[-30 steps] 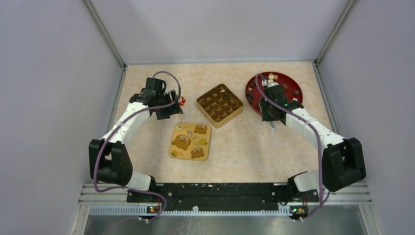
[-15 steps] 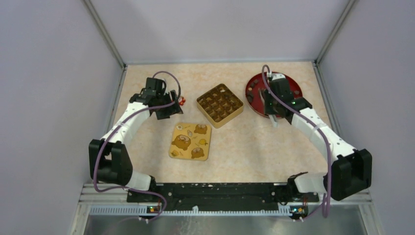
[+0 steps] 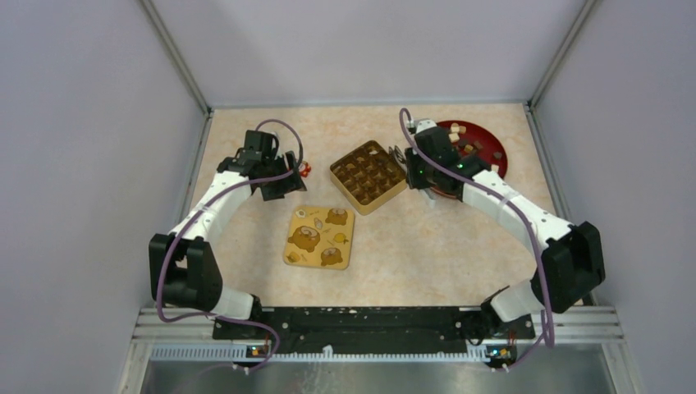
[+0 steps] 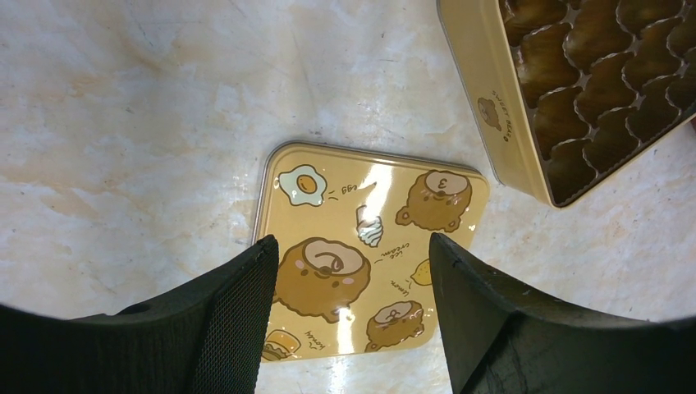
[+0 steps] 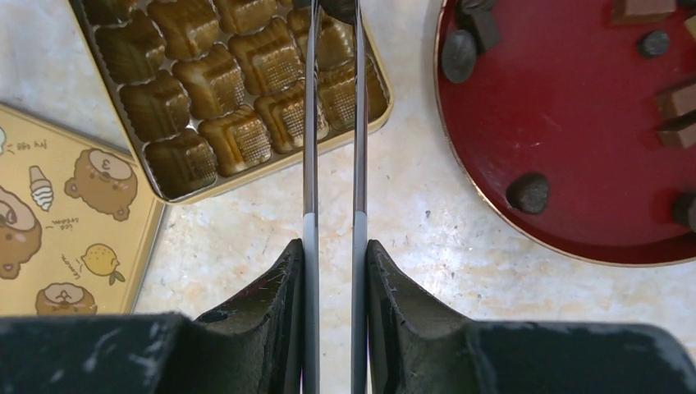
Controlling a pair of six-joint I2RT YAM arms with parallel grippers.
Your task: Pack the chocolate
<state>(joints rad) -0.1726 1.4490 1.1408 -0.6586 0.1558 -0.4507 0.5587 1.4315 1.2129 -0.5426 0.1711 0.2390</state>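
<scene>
**Dark lump at the right gripper's tips, over the tin**

One dark chocolate lump [image 5: 336, 8] sits between the two long thin metal blades of the right gripper [image 5: 335, 25]. The blades are drawn close together and pinch it at their very ends. The lump is partly cut off by the top edge of the wrist view. It hangs above the gold tin [image 4: 491, 115], over the row of moulded compartments on the side nearest the plate. Which compartment lies under it cannot be told.

The rest of the chocolate [image 5: 528, 193] lies scattered on the round red plate [image 5: 574, 123], just beside the tin and to the right of the blades, well clear of them. These are mostly dark round bits with a few brown blocks.

The square yellow lid [image 4: 369, 189], printed with cartoon bears, lies flat on the marbled surface [image 4: 123, 123] near the tin but apart from it. The left gripper [image 4: 351, 242] hangs by the far edge of this lid with its fingers spread wide and nothing between them. A small red-and-white sweet [image 3: 305, 170] lies close to that arm.
</scene>
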